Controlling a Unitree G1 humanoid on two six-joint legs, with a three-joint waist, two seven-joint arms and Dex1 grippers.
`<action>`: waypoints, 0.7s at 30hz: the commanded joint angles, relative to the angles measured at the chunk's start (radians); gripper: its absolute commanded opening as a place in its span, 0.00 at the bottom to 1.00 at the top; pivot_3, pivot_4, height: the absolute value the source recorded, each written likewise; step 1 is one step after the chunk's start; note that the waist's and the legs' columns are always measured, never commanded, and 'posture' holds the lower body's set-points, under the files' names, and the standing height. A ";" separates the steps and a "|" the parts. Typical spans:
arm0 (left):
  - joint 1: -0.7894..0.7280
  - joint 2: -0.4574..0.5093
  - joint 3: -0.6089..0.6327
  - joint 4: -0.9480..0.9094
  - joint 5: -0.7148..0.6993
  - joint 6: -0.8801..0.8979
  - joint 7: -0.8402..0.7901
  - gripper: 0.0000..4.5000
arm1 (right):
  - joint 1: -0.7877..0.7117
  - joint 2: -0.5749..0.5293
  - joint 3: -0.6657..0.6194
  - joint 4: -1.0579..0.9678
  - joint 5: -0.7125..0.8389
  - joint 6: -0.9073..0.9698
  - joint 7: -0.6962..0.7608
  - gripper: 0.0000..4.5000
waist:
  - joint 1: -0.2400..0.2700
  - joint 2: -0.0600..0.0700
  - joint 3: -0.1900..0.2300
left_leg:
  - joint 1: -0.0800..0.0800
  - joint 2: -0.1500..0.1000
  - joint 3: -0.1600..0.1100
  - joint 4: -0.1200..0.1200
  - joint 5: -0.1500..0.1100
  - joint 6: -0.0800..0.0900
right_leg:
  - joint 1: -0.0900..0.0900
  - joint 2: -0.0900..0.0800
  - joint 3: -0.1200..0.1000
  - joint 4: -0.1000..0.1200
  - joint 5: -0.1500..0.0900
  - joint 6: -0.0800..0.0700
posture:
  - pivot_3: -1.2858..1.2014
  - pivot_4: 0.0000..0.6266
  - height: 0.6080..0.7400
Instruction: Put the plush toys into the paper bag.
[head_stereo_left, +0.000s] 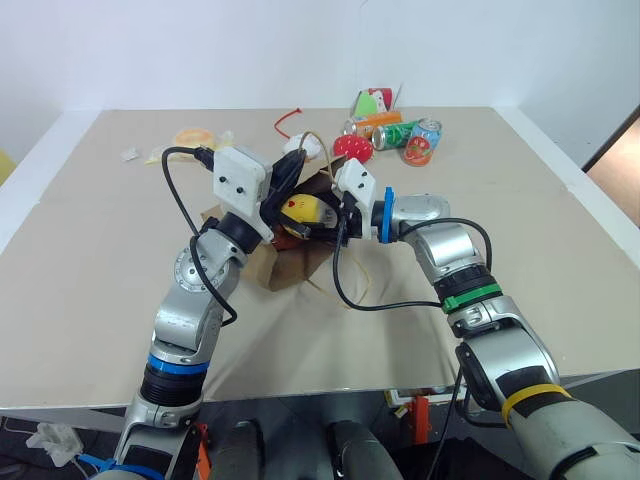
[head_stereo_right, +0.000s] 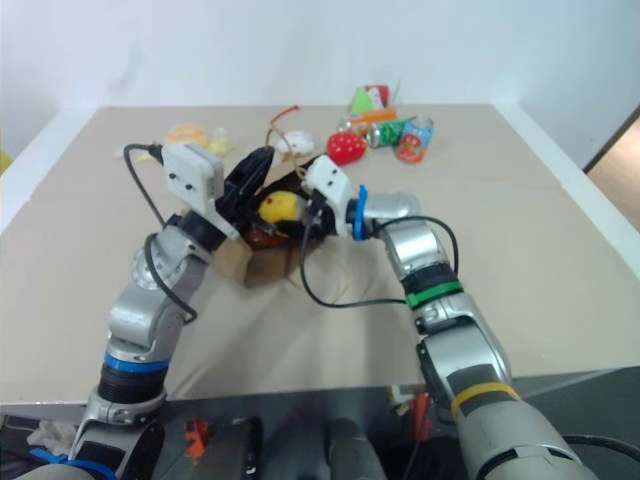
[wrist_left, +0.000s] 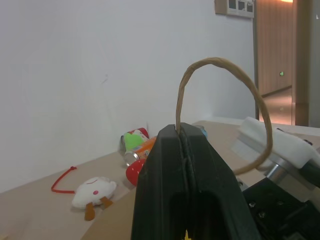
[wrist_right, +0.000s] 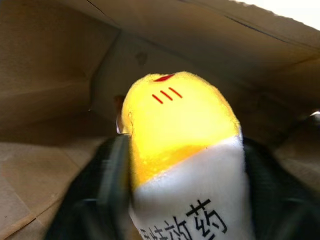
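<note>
Right gripper (head_stereo_left: 335, 222): positioned at the mouth of the paper bag (head_stereo_left: 300, 262), fingers spread wide on either side of the yellow-and-white plush toy (wrist_right: 182, 150); whether the toy is gripped cannot be told.
Yellow-and-white plush toy: seen inside the bag opening, between the 2 grippers, brown paper walls behind it.
Left gripper (wrist_left: 182, 137): fingers pressed together on 1 cord handle (wrist_left: 220, 90), loop held raised above the bag.
Paper bag: located mid-table, just beyond both arms.
Far side of table (head_stereo_left: 90, 260): cans (head_stereo_left: 400, 132) and a red strawberry toy (head_stereo_left: 352, 147) are grouped there, a white plush (wrist_left: 95, 189) just behind the bag.
</note>
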 joint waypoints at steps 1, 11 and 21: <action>-0.001 0.005 0.014 -0.049 -0.004 -0.002 0.005 0.00 | 0.003 -0.080 -0.073 -0.127 0.026 0.008 0.029 0.99 | 0.001 0.000 0.000 | 0.000 0.000 0.000 0.000 0.000 0.000 | 0.000 0.000 0.000 0.000 0.000 0.000 | 0.52 0.24 1.00; -0.003 0.021 0.031 -0.036 -0.011 -0.002 -0.004 0.00 | 0.168 -0.238 -0.154 -0.453 0.134 0.280 0.054 0.99 | -0.003 0.000 0.000 | 0.001 0.000 0.001 -0.001 0.000 0.000 | -0.001 0.000 0.001 0.000 -0.001 -0.001 | 0.52 0.24 1.00; -0.011 0.023 0.040 -0.031 -0.007 0.000 -0.002 0.00 | 0.375 -0.292 -0.109 -0.533 0.147 0.426 0.066 0.99 | 0.000 0.000 0.000 | 0.001 0.000 0.001 0.000 0.000 0.000 | 0.001 0.000 0.002 0.000 -0.003 -0.004 | 0.52 0.24 1.00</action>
